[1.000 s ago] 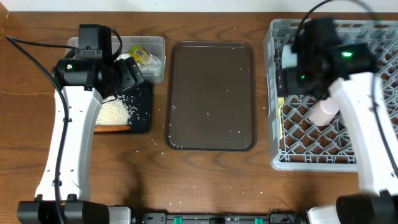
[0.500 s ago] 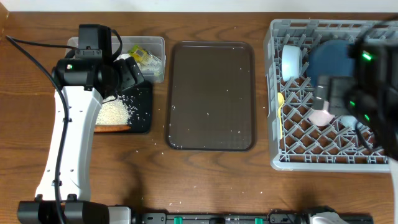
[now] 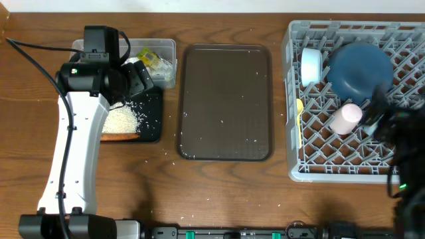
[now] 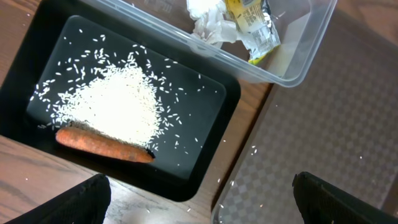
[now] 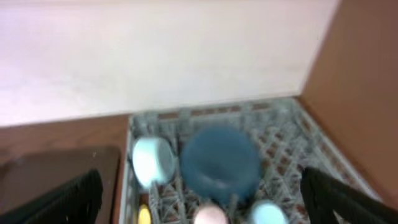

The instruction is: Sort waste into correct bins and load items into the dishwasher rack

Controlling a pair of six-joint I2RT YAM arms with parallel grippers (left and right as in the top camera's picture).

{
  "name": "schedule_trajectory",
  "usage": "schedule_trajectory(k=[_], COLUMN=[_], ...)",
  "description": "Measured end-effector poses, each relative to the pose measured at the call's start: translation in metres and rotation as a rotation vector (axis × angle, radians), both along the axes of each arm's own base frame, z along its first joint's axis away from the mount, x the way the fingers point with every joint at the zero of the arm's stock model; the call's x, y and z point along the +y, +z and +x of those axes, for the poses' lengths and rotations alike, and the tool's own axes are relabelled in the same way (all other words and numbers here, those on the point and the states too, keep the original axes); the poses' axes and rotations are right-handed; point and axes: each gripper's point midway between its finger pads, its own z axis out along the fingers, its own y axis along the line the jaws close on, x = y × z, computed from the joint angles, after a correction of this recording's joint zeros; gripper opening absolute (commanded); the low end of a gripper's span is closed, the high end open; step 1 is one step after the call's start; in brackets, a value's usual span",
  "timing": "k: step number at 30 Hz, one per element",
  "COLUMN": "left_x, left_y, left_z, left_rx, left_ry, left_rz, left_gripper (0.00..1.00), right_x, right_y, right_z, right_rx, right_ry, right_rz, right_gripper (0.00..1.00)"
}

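The grey dishwasher rack (image 3: 292, 99) holds the blue plate (image 3: 358, 70), white bowl (image 3: 311, 66), pink cup (image 3: 345, 119) and yellow spoon (image 3: 300, 126). The blurred right wrist view shows the plate (image 5: 219, 162), bowl (image 5: 152, 162) and light blue cup (image 5: 267, 213). My right gripper (image 5: 208, 208) is open and empty, high above the rack. My left gripper (image 4: 199, 205) is open and empty above the black tray (image 4: 205, 162), which holds rice (image 4: 112, 106) and the orange carrot (image 4: 102, 144). The clear tub (image 4: 292, 56) holds the tissue (image 4: 208, 18) and wrapper (image 4: 252, 25).
The brown serving tray (image 3: 224, 103) lies between the bins and the rack, with scattered rice grains on it. A few grains lie on the wooden table near it. My right arm (image 3: 398, 133) is blurred at the rack's front right corner.
My right arm has swung from over the rack's middle to its right side, uncovering the plate, bowl and pink cup. The left arm has not moved.
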Motion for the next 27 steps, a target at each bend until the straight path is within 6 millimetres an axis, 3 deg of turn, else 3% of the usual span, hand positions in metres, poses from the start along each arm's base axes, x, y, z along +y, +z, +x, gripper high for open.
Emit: schedule_trajectory(k=[8,12,20,27], left_x=[0.000,0.000,0.000,0.000], left_y=[0.000,0.000,0.000,0.000], left_z=[0.000,0.000,0.000,0.000], left_rx=[0.000,0.000,0.000,0.000], left_ry=[0.000,0.000,0.000,0.000], left_rz=[0.000,0.000,-0.001,-0.001], left_gripper=[0.96,0.96,0.96,0.96], right_x=[0.022,0.026,0.029,0.029], right_y=[-0.135,-0.177,-0.212,-0.216], right_z=[-0.010,-0.017,-0.017,-0.015], right_rx=[-0.063,-0.111,-0.181,-0.192], right_ry=[0.132,0.146,0.159,0.160], right_rz=[0.016,0.046,0.059,0.062], right_gripper=[0.99,0.99,0.99,0.99])
